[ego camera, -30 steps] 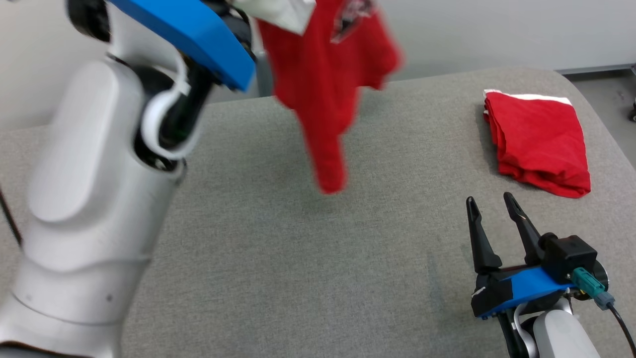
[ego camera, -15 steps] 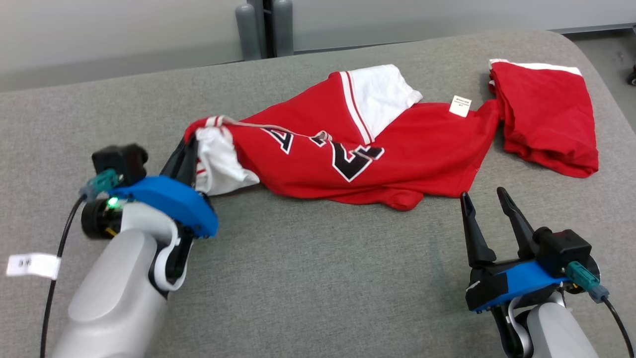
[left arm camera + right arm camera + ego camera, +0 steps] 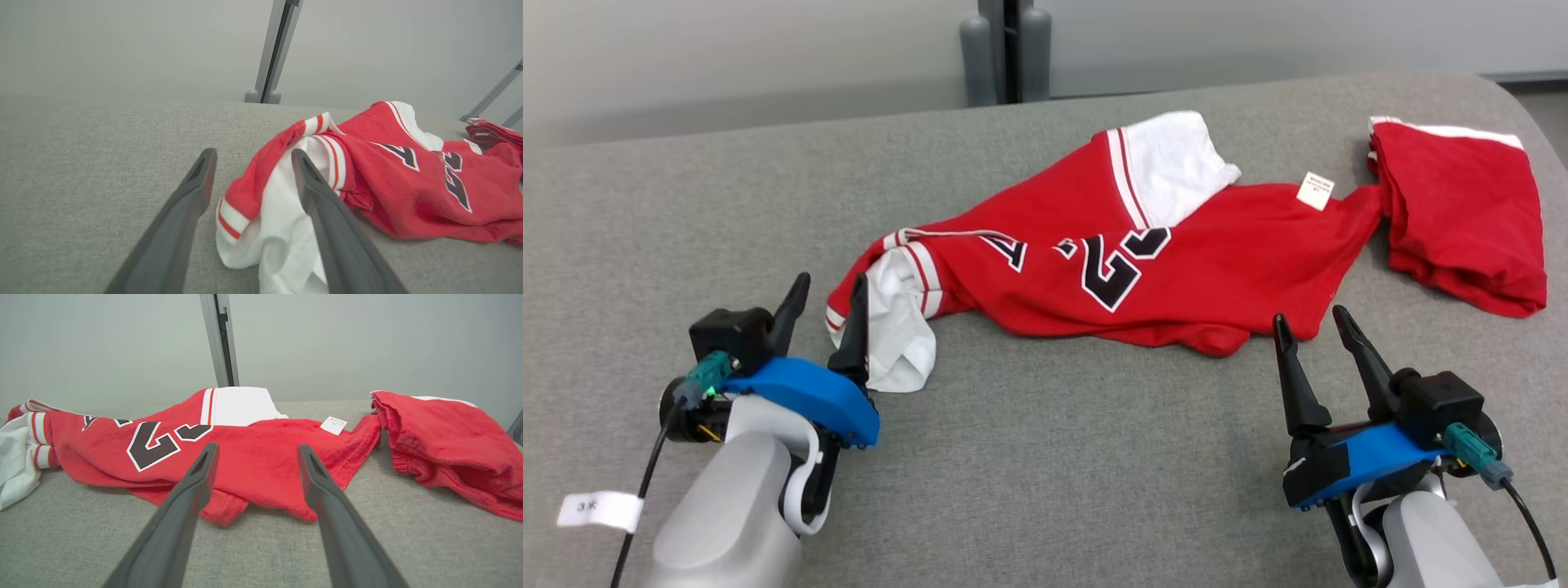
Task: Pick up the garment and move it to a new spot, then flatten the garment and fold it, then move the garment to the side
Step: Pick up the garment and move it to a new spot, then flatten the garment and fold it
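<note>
Jersey (image 3: 1176,269) lies bunched, centre; L gripper (image 3: 832,282) spread by its 8 o'clock sleeve (image 3: 898,343), R gripper (image 3: 1308,315) spread too (5 o'clock); hem touches folded red pile (image 3: 1462,220) at 2 o'clock; flattening tugs may drag it.

surface: grey fabric table (image 3: 1045,490) | on it: crumpled red jersey (image 3: 1217,261); folded red garment (image 3: 1462,220)

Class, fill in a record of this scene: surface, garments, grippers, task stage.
Surface: grey fabric-covered table
Main garment: red jersey with white sleeves and black numerals, crumpled mid-table
Second garment: folded red cloth with white edge, at the jersey's right end
Left gripper: open, at the jersey's white sleeve
Right gripper: open, short of the jersey's near hem
Task stage: jersey not yet flattened or folded
</note>
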Tool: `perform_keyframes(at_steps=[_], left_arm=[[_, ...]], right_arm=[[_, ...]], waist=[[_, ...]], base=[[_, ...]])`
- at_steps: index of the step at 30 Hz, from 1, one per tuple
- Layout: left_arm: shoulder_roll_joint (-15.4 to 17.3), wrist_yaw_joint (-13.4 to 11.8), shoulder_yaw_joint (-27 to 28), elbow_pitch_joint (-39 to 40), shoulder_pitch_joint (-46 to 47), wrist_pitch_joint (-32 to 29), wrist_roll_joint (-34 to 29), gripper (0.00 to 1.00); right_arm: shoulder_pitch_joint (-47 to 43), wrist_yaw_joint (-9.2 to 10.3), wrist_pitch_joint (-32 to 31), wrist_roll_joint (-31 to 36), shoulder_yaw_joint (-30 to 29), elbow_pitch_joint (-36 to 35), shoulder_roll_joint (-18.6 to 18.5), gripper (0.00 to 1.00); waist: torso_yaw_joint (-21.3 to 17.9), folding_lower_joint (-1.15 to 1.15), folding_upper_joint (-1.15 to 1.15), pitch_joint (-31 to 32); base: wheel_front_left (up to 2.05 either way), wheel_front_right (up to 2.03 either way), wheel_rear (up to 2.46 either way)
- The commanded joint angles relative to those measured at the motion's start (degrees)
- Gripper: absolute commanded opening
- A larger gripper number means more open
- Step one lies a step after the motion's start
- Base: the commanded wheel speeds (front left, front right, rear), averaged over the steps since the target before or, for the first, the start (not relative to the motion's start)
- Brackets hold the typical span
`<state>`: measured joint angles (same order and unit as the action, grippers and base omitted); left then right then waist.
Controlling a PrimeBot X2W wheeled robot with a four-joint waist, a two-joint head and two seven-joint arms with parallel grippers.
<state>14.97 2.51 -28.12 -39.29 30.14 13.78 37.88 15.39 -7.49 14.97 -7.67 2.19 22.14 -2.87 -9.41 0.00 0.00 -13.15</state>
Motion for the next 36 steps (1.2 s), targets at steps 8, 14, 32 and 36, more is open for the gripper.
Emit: perform_keyframes(at_steps=[8,14,32,36], left_arm=[[0.1,-1.54,1.86,6.35,-7.93,1.4,-2.13,1.0],[-1.26,-4.71,6.78,14.68,-17.58,1.45,-5.61,1.0],[-6.6,-5.71,15.95,22.45,-30.97,1.47,-12.78,1.0],[-7.04,-5.02,16.69,21.92,-30.75,1.47,-13.53,1.0]], right_arm=[[-2.02,-0.01,0.3,1.36,-0.45,-0.55,-0.04,1.0],[-4.91,-0.01,0.3,1.3,-0.77,-0.67,-0.04,1.0],[-8.51,-0.01,0.28,-1.53,2.2,0.49,-0.04,1.0],[-8.11,-0.01,0.27,-1.57,2.47,1.13,-0.04,1.0]], waist=[[1.71,0.0,0.0,5.43],[2.85,0.0,0.0,8.84],[4.04,0.0,0.0,11.14],[4.02,0.0,0.0,11.23]], base=[[0.0,0.0,0.0],[0.0,0.0,0.0],[0.0,0.0,0.0],[0.0,0.0,0.0]])
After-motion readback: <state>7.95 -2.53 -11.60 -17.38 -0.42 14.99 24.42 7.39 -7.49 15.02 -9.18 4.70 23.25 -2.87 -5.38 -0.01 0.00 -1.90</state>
